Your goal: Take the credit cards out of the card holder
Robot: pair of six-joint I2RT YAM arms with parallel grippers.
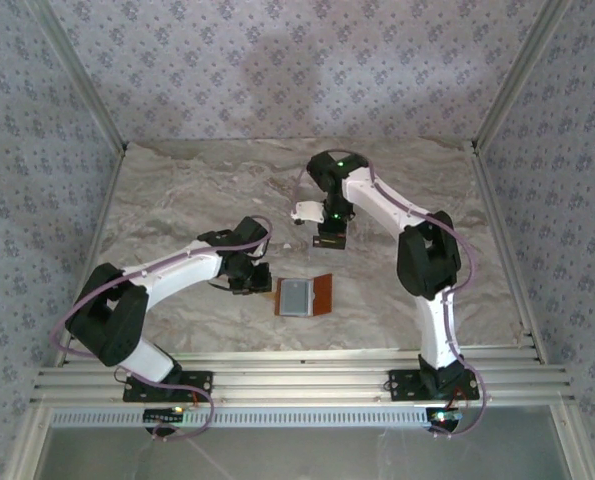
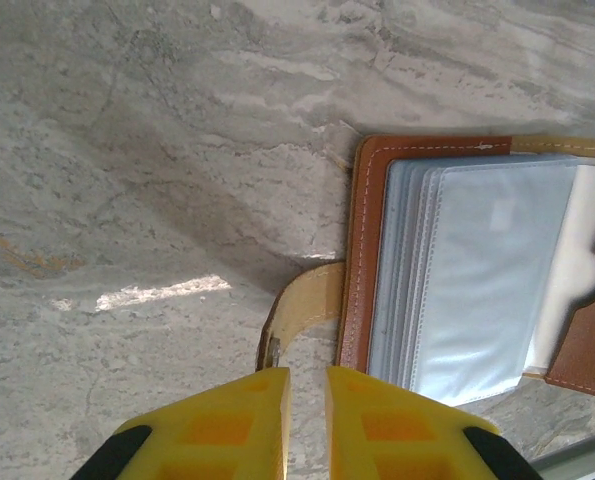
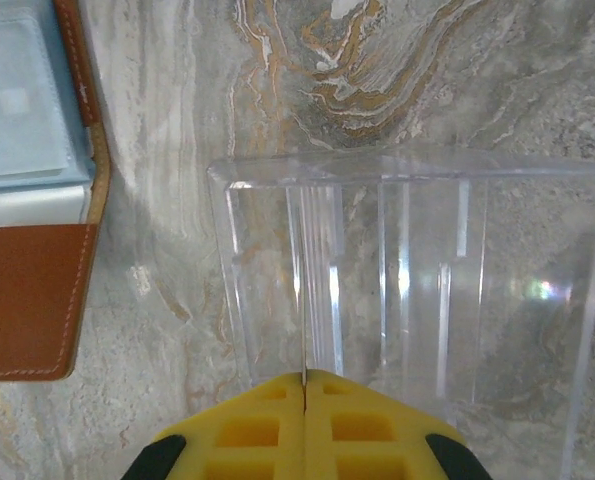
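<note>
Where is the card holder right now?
The card holder lies open on the marble table near the middle of the top view, just right of the left tool and nearer the bases than the right tool.

One small flat brown leather card holder (image 1: 304, 296) is here, its clear plastic sleeves (image 2: 477, 270) stacked too tightly to count. One clear rectangular plastic tray (image 3: 417, 280) stands just beside the card holder. Two white robot arms flank it, left arm (image 1: 177, 265) and right arm (image 1: 387, 205), with one yellow-fingered gripper apiece: left gripper (image 2: 305, 380), right gripper (image 3: 305, 380).
</note>
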